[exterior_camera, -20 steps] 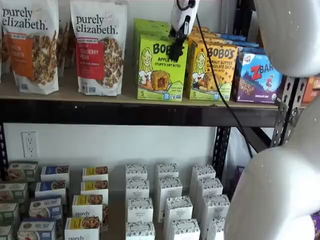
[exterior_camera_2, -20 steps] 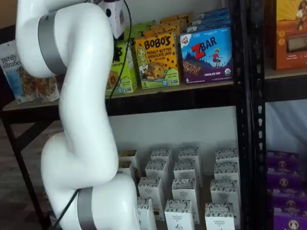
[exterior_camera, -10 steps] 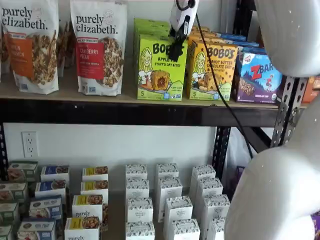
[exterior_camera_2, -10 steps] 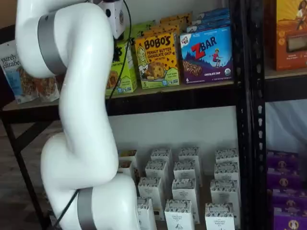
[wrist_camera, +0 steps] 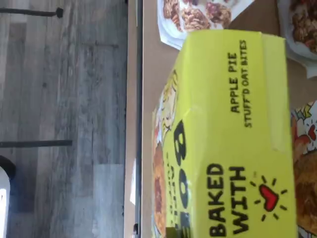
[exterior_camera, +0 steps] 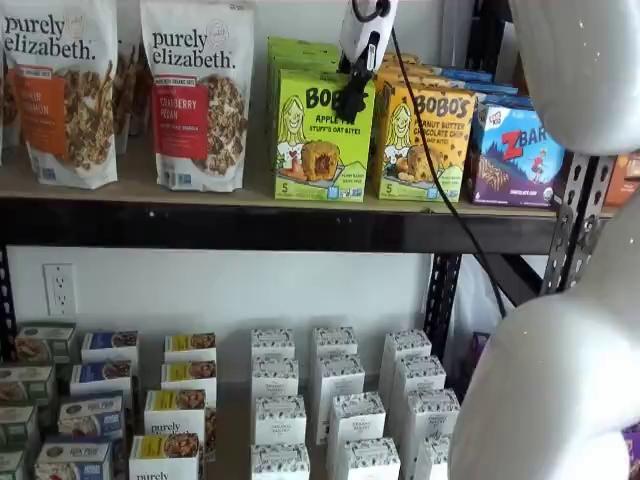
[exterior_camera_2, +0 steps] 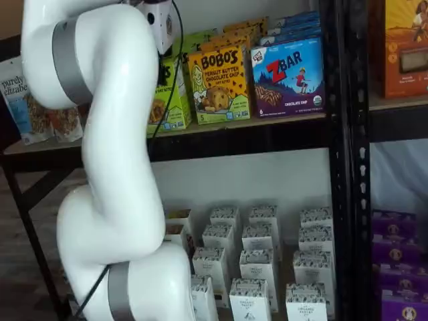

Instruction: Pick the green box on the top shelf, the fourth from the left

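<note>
The green box (exterior_camera: pixel 315 140) stands upright at the front of the top shelf (exterior_camera: pixel 250 225), with more green boxes behind it. In both shelf views it sits left of an orange-yellow box; the arm covers part of the green box (exterior_camera_2: pixel 172 107). My gripper (exterior_camera: pixel 352 95) hangs from above at the box's upper right corner. Only one black finger shows, side-on against the box front, so I cannot tell whether the fingers are closed on it. The wrist view looks straight onto the green box (wrist_camera: pixel 233 139), its top filling much of the picture.
An orange-yellow Bobo's box (exterior_camera: pixel 425 140) stands right beside the green one, then a ZBar box (exterior_camera: pixel 518 150). Granola bags (exterior_camera: pixel 198 95) stand to its left. A black cable (exterior_camera: pixel 440 190) hangs from the gripper. My white arm (exterior_camera_2: pixel 114 167) blocks much of the view. Small white cartons (exterior_camera: pixel 330 400) fill the lower shelf.
</note>
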